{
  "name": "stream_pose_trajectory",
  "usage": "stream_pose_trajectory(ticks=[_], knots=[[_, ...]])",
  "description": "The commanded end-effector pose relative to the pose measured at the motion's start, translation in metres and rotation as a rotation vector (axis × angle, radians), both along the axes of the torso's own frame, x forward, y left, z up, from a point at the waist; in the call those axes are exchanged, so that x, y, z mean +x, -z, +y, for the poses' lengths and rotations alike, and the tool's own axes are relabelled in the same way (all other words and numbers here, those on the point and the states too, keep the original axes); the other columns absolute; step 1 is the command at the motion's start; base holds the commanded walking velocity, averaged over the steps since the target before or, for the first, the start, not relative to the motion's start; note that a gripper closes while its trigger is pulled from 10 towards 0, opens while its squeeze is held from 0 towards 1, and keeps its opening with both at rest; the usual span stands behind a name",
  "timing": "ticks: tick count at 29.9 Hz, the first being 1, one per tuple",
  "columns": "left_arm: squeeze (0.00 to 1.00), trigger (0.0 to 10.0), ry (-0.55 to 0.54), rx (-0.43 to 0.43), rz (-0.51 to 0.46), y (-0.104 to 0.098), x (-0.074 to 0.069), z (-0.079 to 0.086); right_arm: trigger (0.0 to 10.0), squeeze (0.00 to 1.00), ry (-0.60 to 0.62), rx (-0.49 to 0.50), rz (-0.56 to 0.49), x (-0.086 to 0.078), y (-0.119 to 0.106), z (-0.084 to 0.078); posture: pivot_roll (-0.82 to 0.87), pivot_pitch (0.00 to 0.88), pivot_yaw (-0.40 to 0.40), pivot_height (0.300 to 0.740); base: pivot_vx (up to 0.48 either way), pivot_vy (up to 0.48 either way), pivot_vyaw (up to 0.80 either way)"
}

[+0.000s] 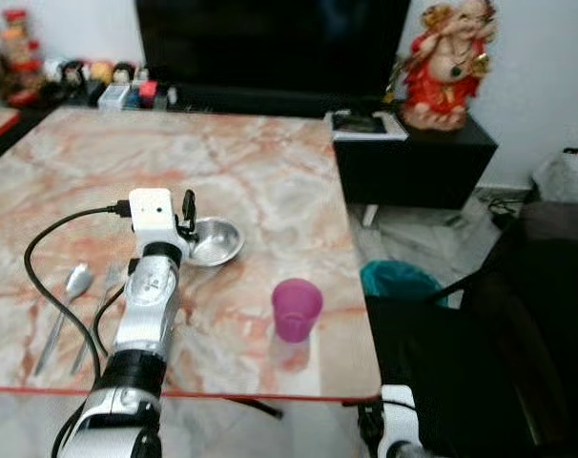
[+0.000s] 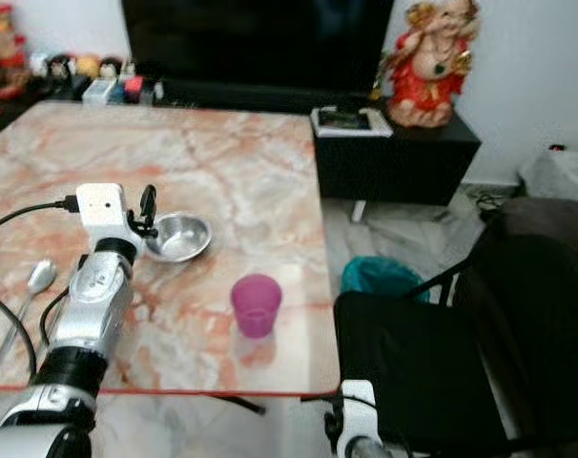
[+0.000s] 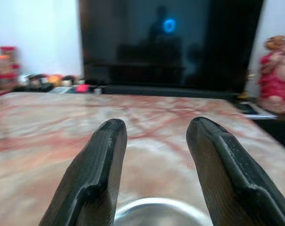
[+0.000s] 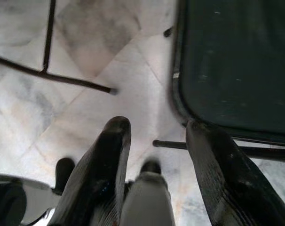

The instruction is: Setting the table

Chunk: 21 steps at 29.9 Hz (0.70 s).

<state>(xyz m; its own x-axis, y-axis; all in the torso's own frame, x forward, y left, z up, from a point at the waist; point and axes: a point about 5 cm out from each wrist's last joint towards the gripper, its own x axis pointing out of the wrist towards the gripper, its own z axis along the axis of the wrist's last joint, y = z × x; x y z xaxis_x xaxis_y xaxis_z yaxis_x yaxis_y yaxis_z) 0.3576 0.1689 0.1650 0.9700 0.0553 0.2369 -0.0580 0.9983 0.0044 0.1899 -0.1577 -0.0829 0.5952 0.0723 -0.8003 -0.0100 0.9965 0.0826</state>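
Table (image 1: 270,162): we see a wide marble-patterned top in pink and cream with a red front edge; a dark screen (image 1: 270,43) stands beyond its far edge.
Chair (image 1: 480,353): a dark seat sits just off the table's right side, over a pale tiled floor, with a teal bin (image 1: 399,280) beside it.
Figurine (image 1: 448,62): a red and gold statue stands on a low black cabinet (image 1: 413,157) at the far right.
Left arm (image 1: 148,305): our silver arm reaches forward over the near left part of the table.
Left gripper (image 3: 156,141): its two black fingers (image 3: 98,165) are spread apart with nothing between them, well above the bowl.
Bowl (image 1: 215,239): a small steel bowl sits on the table, directly ahead of and well below the fingertips.
Cup (image 1: 297,308): a purple cup stands upright near the front right edge, apart from the bowl.
Spoon (image 1: 68,296) and fork (image 1: 103,301): they lie side by side left of the arm.
Right gripper (image 4: 156,141): it hangs low beside the chair, fingers parted over the floor, holding nothing.
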Motion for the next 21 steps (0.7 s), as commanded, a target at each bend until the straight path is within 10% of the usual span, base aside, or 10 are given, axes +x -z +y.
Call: stream_pose_trajectory(ticks=[1, 10, 11, 12, 13, 21], knots=[[0.0, 10.0, 0.023, -0.004, -0.007, -0.002, 0.001, -0.008, 10.0, 0.0, 0.023, -0.015, -0.006, 0.001, -0.001, -0.009, 0.01, 0.0, -0.069, 0.74, 0.0, 0.0, 0.0], [0.0, 10.0, -0.038, -0.089, 0.027, -0.001, 0.004, 0.003, 10.0, 0.0, 0.021, -0.015, -0.001, 0.001, -0.001, -0.01, 0.0, 0.0, -0.074, 0.74, 0.0, 0.0, 0.0], [0.49, 10.0, -0.066, -0.125, 0.038, -0.002, 0.006, 0.009, 10.0, 0.0, 0.019, -0.016, 0.002, 0.0, -0.001, -0.01, 0.0, 0.0, -0.077, 0.74, 0.0, 0.0, 0.0], [0.49, 10.0, -0.073, -0.133, 0.043, -0.002, 0.006, 0.01, 10.0, 0.0, 0.019, -0.016, 0.003, 0.0, 0.0, -0.01, 0.0, 0.0, -0.077, 0.74, 0.0, 0.0, 0.0], [1.0, 10.0, -0.081, -0.168, 0.049, -0.003, 0.008, 0.014, 10.0, 0.0, 0.018, -0.017, 0.004, -0.001, 0.0, -0.011, 0.0, 0.0, -0.078, 0.74, 0.0, 0.0, 0.0], [1.0, 10.0, -0.171, -0.301, 0.099, -0.008, 0.018, 0.035, 10.0, 0.0, 0.016, -0.024, 0.008, -0.002, 0.0, -0.015, -0.01, 0.0, -0.081, 0.74, 0.0, 0.0, 0.0]])
